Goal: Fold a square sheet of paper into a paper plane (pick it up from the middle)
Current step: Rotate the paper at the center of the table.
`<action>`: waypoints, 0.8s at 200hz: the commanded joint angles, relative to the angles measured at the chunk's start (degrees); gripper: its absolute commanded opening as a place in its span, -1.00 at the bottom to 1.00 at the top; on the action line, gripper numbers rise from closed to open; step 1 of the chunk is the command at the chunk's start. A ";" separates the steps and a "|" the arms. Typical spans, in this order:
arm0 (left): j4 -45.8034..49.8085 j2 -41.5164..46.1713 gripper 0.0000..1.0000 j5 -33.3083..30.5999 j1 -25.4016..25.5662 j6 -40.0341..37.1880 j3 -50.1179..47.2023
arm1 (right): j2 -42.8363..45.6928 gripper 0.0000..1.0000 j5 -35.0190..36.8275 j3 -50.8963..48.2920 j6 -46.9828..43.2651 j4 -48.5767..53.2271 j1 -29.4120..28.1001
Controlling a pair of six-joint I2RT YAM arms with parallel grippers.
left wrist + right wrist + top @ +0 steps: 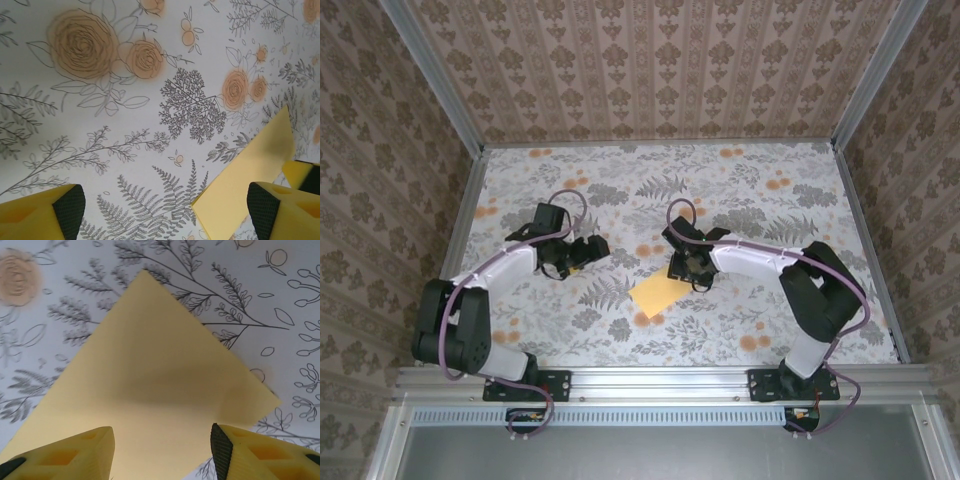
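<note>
Pale-yellow sheet of paper [660, 292] lies flat near the desk's [770, 200] middle. Right fingers [240, 455] hover spread over one corner; left fingers [45, 215] spread beside it.

Table [760, 200]: white cloth with grey fern and leaf print and orange flower blotches [778, 184]. Back wall [660, 60] at 12 o'clock, left wall [380, 150] at 9, right wall [920, 150] at 3, all in brown damask wallpaper with vertical stripes. Aluminium posts [432, 70] rise from the table's far corners at 11 and 1. Aluminium rail [660, 378] runs along the table edge at 6, grey panel [660, 450] beyond it. Light is even and diffuse, shadows soft. Close up, the print shows a big orange rose [82, 42] at 10 o'clock.
</note>
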State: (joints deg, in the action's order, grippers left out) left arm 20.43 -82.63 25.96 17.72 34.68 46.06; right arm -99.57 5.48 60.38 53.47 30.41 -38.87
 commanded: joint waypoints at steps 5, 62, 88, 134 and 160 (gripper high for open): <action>-1.63 -0.90 0.78 3.24 0.89 -1.00 1.07 | -3.53 0.10 0.32 1.74 1.76 0.63 0.75; -2.00 -1.24 0.82 4.87 4.65 -1.10 1.13 | -11.42 0.11 -3.49 7.46 -4.79 -3.94 3.12; -2.19 -2.00 0.77 6.60 6.80 -1.01 0.48 | -14.15 0.14 -5.43 10.75 -12.07 -7.27 4.73; -1.47 -4.06 0.60 6.14 10.50 -0.09 0.87 | -10.62 0.14 -11.44 14.11 -16.50 -7.82 4.67; -1.19 -3.76 0.53 2.47 10.23 1.52 0.70 | -8.27 0.08 -11.05 13.51 -13.29 -6.60 2.25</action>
State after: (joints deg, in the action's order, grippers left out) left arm 18.68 -86.32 31.07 28.21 34.96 46.06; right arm -111.33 -3.38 73.34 39.38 22.87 -34.33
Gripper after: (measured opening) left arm 0.778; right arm 0.561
